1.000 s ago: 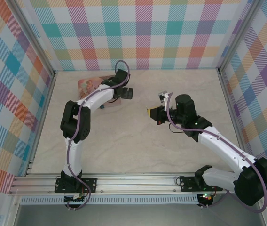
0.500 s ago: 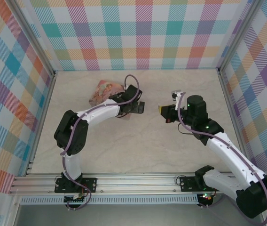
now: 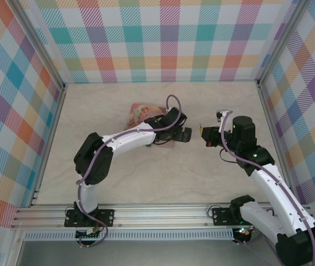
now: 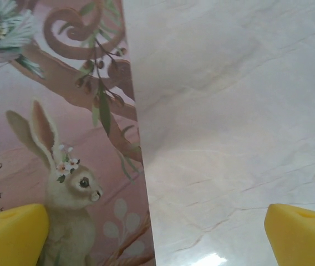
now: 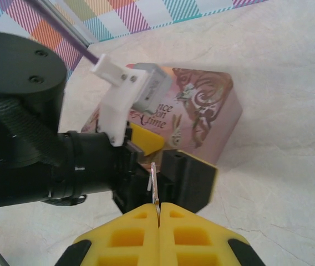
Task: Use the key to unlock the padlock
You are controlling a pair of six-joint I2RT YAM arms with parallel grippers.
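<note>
Top external view first: we see both arms reaching toward each other near the middle of the table. The left gripper and the right gripper face each other, near but apart. The pink tin lies just behind the left gripper, on its far-left side. It is partly covered by the left arm.

From the left wrist camera we see the two yellow fingertips of the left gripper in the lower corners. They stand wide apart and nothing is clamped between them. One fingertip is over the lid of the tin, beside a drawn rabbit. The other fingertip is over the bare marbled surface of the table. The straight edge of the tin runs through the gap between them. We cannot tell whether any finger touches the lid.

From the right wrist camera we see the yellow fingers of the right gripper pressed fully together. The key is pinched between their tips. It is a thin grey metal sliver that sticks out from the tips toward the left gripper, which is in front of it. The end of the key overlaps a black finger of the left gripper in this view, but they are clear of each other. The tin is behind the left gripper, flat on the table.
</note>
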